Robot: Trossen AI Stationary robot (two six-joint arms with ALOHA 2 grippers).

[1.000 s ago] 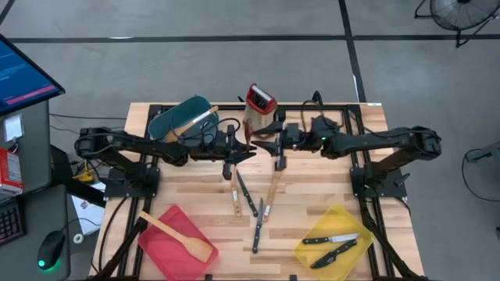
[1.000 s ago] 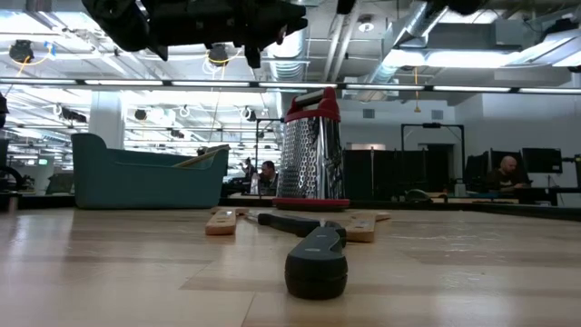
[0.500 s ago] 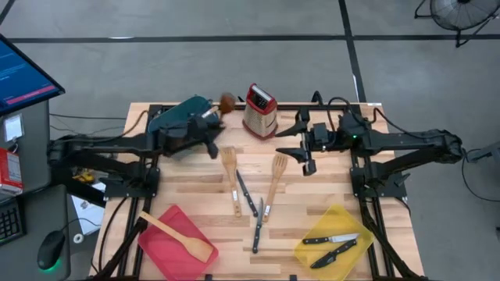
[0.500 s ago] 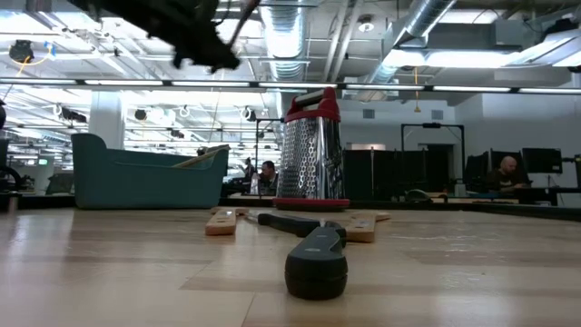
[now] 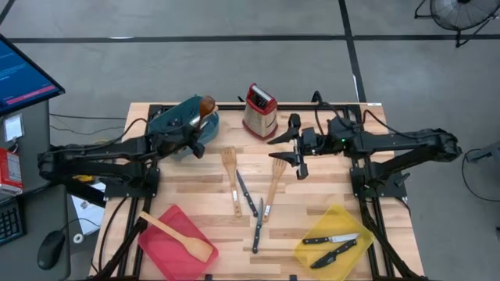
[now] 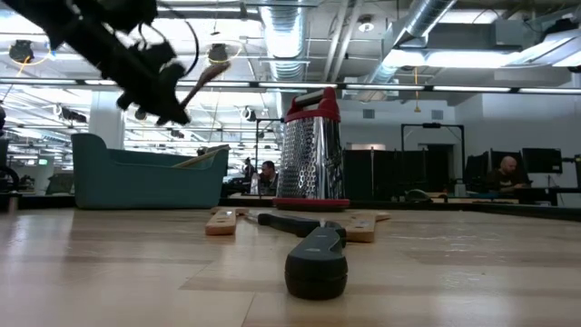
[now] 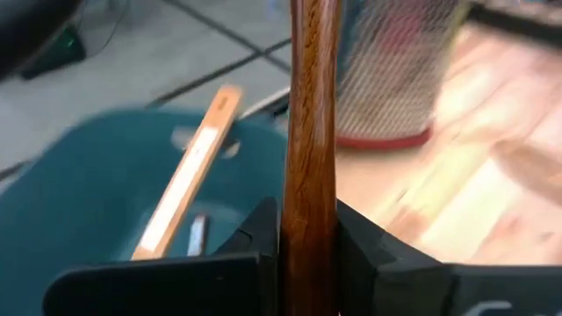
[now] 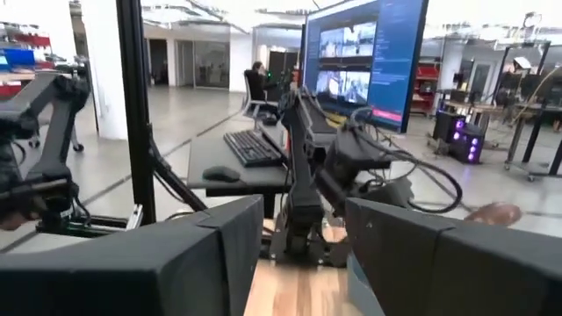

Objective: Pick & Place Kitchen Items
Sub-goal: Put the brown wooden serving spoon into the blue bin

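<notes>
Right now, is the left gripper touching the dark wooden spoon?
Touching. The left wrist view shows the left gripper with both fingers pressed against the dark wooden spoon handle.

Table [image 5: 187, 195]: pale wood planks, smooth, satin sheen. 
Dark spoon [image 7: 309, 132]: reddish-brown wood, polished, fine grain visible. 
Left gripper [image 7: 307, 254]: matt black plastic fingers pressed on the spoon handle. 
Teal bin [image 7: 79, 193]: smooth plastic, dull finish. 
Spatulas [image 5: 229, 160]: light unvarnished wood. 
Knives [image 5: 332, 240]: bright steel blades, matt black handles. 
Grater [image 6: 311, 154]: perforated shiny steel, glossy red plastic top. 
Red bin [image 5: 168, 234] and yellow bin [image 5: 312, 248]: smooth plastic.
</notes>
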